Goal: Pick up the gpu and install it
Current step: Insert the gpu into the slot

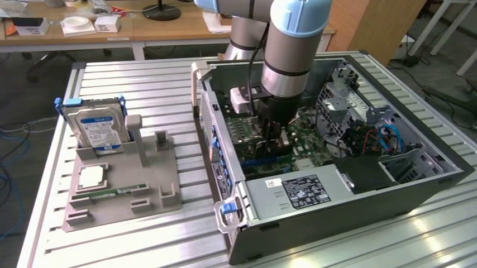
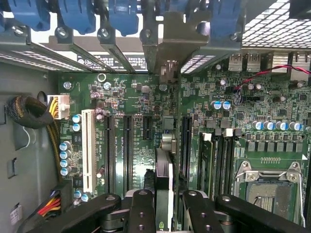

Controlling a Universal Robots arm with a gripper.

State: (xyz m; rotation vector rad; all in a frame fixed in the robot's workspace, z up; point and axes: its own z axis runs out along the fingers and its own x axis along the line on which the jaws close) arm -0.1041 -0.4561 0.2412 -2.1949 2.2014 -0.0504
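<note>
The gpu (image 2: pixel 164 165) appears edge-on in the wrist view, a thin dark card standing upright over the green motherboard (image 2: pixel 131 97). Its silver end bracket (image 2: pixel 167 46) lies against the case's rear slot openings. My gripper (image 2: pixel 164 206) is shut on the card, one black finger (image 2: pixel 141 208) on each side. In the exterior view, the gripper (image 1: pixel 274 142) reaches down inside the open computer case (image 1: pixel 335 212), and the dark card (image 1: pixel 257 149) sits low by the motherboard. I cannot tell whether the card sits fully in a slot.
A grey holder (image 1: pixel 149 190) on the exterior view's left carries a silver hard drive (image 1: pixel 93 128) with a blue label, a processor chip (image 1: pixel 91 176) and a green memory stick (image 1: pixel 111 192). Inside the case are a power supply (image 1: pixel 298 192), drive cages (image 1: pixel 350 111), blue slot latches (image 2: pixel 121 14) and a processor socket (image 2: pixel 267 189).
</note>
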